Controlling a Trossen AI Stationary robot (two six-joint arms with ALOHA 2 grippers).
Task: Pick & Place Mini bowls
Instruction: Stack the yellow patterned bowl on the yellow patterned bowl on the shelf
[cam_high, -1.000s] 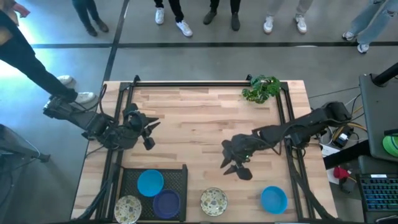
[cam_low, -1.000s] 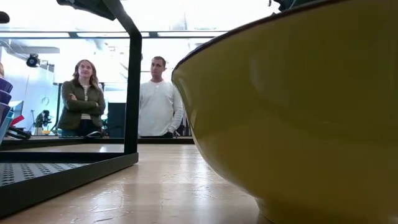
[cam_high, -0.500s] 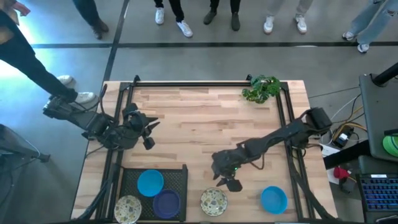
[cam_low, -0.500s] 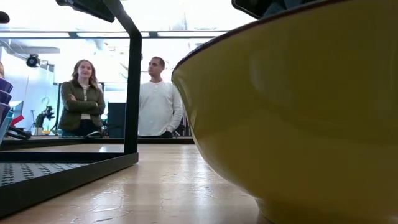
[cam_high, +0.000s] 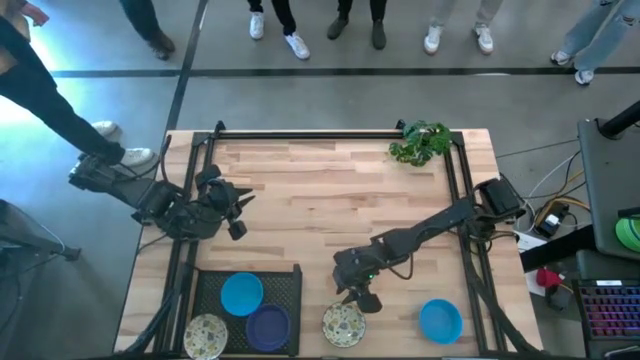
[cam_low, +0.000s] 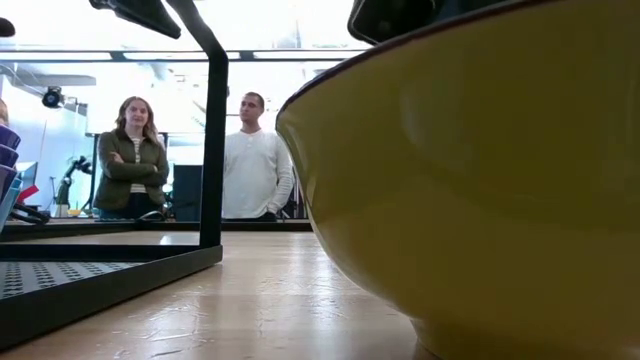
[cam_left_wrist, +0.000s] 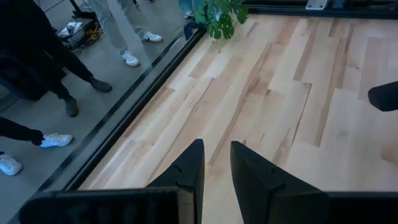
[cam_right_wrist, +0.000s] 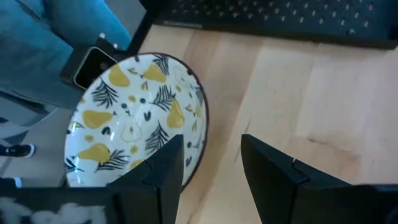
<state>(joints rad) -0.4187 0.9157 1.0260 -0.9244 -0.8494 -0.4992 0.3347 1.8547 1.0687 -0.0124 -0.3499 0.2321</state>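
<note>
From where I stand, the left gripper (cam_high: 238, 212) hangs over the left side of the wooden table (cam_high: 330, 190), fingers (cam_left_wrist: 189, 167) a narrow slit apart with nothing between them, bare boards stretching ahead of it toward the plant (cam_high: 420, 143) in the far right corner. A black rail (cam_high: 320, 134) frames the table's far edge, and people's feet line the floor just beyond it.

Near the front left sits a black tray (cam_high: 290, 290). In it are three bowls: a bright blue bowl (cam_high: 242, 294), a dark purple bowl (cam_high: 268, 327) just beside it, and a cream patterned bowl (cam_high: 205, 336) at the tray's front left corner.

Moving right, a second cream bowl (cam_high: 343, 324) sits on the bare wood at the front edge, just right of the tray. Close up it shows a white inside painted with yellow pears and dark leaf sprigs, a dark rim, and a yellow outer wall. The right gripper (cam_high: 360, 298) is low over its far rim, fingers (cam_right_wrist: 165, 165) spread; one finger is over the rim and the other over the wood beside it. Whether they touch, I cannot tell.

Further right, another blue bowl (cam_high: 440, 320) lies alone near the front right corner, apart from the cream one. The middle of the table is open wood.
</note>
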